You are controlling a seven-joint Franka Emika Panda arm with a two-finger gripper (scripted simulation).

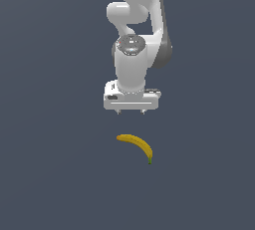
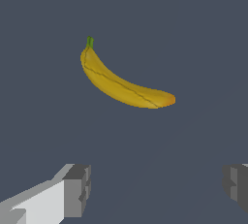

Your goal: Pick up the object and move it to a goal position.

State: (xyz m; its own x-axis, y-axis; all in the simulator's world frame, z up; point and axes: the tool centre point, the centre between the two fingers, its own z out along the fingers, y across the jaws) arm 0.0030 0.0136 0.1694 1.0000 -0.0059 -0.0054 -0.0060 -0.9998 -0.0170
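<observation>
A small curved yellow banana [image 1: 136, 146] with a dark green stem tip lies flat on the dark grey surface [image 1: 55, 174]. My white gripper [image 1: 131, 111] hangs above it and slightly behind, pointing straight down, apart from the fruit. In the wrist view the banana [image 2: 121, 84] lies ahead of the gripper [image 2: 157, 189], whose two grey fingertips [image 2: 77, 189] stand wide apart with nothing between them. The gripper is open.
The white arm [image 1: 137, 30] rises behind the gripper toward the top of the exterior view. Only the plain dark grey surface [image 2: 203, 43] surrounds the banana.
</observation>
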